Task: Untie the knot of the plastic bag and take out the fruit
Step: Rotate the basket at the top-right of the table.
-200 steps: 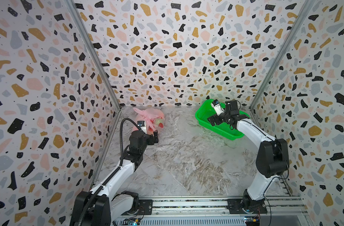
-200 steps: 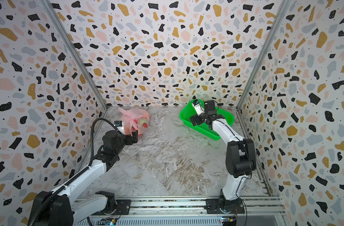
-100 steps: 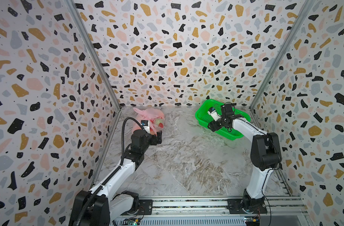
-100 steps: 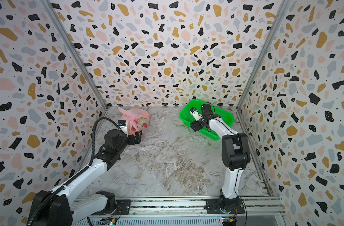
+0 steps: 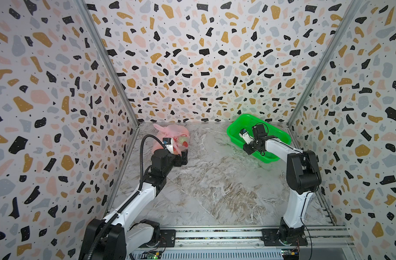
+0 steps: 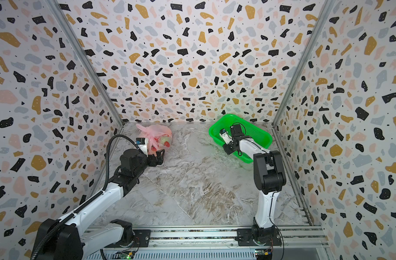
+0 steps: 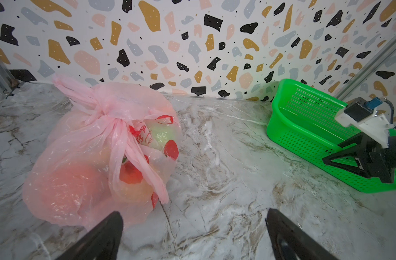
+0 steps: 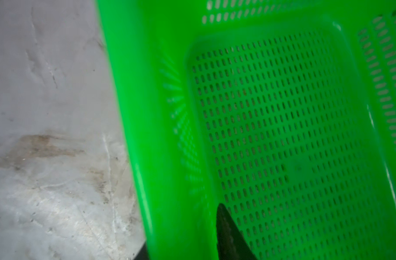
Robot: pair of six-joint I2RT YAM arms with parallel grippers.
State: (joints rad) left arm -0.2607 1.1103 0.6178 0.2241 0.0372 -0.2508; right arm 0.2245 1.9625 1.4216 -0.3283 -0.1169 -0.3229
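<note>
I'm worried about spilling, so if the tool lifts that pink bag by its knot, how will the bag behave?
The plastic bag looks thin and crinkly, so it would likely sag and stretch rather than hold shape. The fruit bulging inside suggests the load may swing or shift. The knot looks tightly bunched, so it probably gives a firm pinch point.

the pink plastic bag (image 7: 84, 171) sits far left on the marble, knot (image 7: 112, 117) still tied tight, fruit (image 7: 134, 191) bulging inside
</note>
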